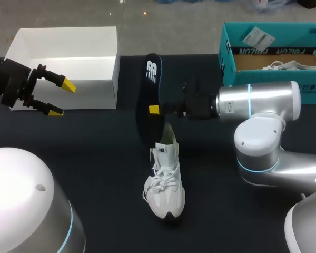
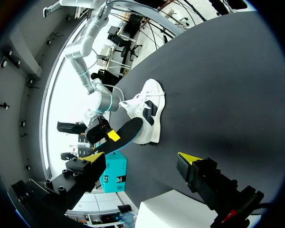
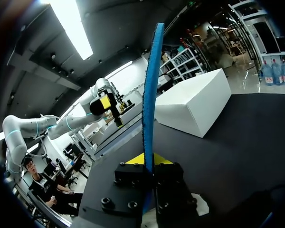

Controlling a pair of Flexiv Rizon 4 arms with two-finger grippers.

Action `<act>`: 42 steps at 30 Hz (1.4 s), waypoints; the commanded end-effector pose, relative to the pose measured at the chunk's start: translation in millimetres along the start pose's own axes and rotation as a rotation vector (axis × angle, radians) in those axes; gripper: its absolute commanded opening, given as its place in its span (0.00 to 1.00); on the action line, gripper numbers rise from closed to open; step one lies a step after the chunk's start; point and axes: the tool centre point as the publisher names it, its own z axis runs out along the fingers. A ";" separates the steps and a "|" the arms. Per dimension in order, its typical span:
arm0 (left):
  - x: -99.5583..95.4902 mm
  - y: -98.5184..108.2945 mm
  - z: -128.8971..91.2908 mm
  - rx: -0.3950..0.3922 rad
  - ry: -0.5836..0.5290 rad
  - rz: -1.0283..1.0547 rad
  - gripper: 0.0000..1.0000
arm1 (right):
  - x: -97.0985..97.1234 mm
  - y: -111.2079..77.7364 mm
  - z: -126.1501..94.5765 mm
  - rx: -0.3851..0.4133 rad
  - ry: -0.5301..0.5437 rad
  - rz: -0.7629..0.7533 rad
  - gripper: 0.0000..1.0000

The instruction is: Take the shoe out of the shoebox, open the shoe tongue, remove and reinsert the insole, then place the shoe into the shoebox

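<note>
Head view first: the white shoe (image 1: 165, 182) is out on the dark table (image 1: 95, 158) around the middle, toe toward the near edge and the opening facing the far side. The insole (image 1: 149, 100) is out too. The right gripper (image 1: 157, 109) comes in from the right and is clamped on the insole's side edge, holding it with its near end just beside the shoe's opening. My guess is it's held there so it's lined up to slide back in. The left gripper (image 1: 55, 97) is way over at the left by the white box (image 1: 68, 66), fingers spread with nothing in them, probably just parked out of the way. The teal shoebox (image 1: 237, 68) sits at the far right, where the shoe should end up. In the left wrist view the fingers are apart with the table and both boxes showing between them, and the shoe (image 2: 147, 114) and pinched insole (image 2: 126, 135) are well ahead. In the right wrist view the insole (image 3: 149, 95) shows edge-on, a thin blue strip rising straight out of the closed fingers. Looks to me like removal is done and reinsertion is next. The shoe could scoot with nothing holding it.
</note>
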 end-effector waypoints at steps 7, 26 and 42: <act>-0.2 -0.9 0.1 -0.002 0.004 0.000 1.00 | -6.2 27.0 8.7 -0.038 -0.007 -0.056 0.00; -0.2 -0.9 0.1 -0.002 0.004 0.000 1.00 | -12.9 10.8 -5.1 -0.018 -0.042 -0.053 0.00; -0.2 -0.9 0.1 -0.002 0.004 0.000 1.00 | -38.1 40.7 -57.8 -0.044 -0.091 -0.110 0.00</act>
